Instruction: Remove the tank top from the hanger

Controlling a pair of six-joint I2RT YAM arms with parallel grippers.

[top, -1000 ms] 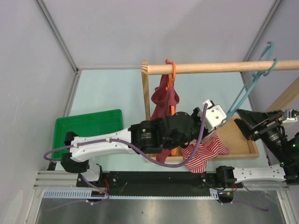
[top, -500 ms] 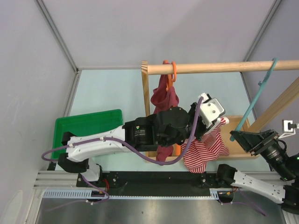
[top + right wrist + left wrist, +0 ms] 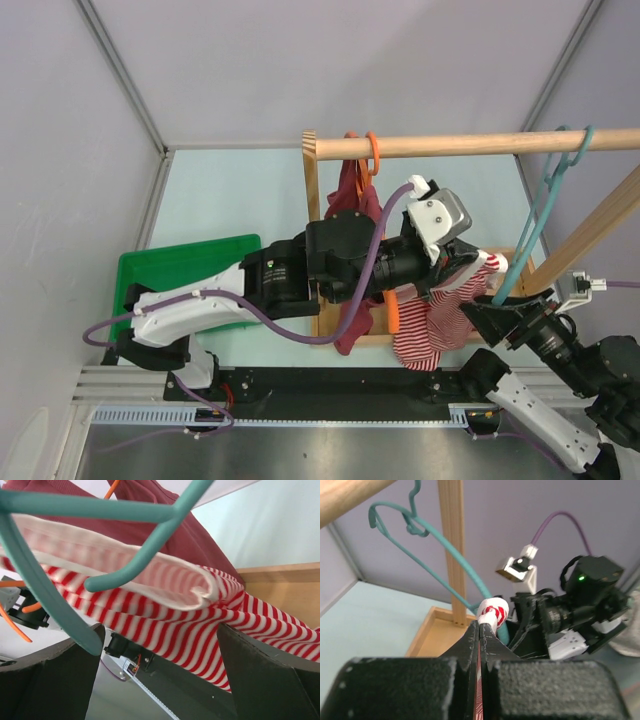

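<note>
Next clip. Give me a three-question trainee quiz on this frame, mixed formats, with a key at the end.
1. True or false: the teal hanger hangs on the rod.
2. The left gripper is shut on: A) striped top B) teal hanger C) rod.
3. Fill in: the bin on the table is ____ in colour.

Key: 1 true; 2 A; 3 green.

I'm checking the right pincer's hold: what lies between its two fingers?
Right wrist view: striped tank top fabric spans the gap between the fingers of the open right pincer; the teal hanger passes beside one finger.
</note>
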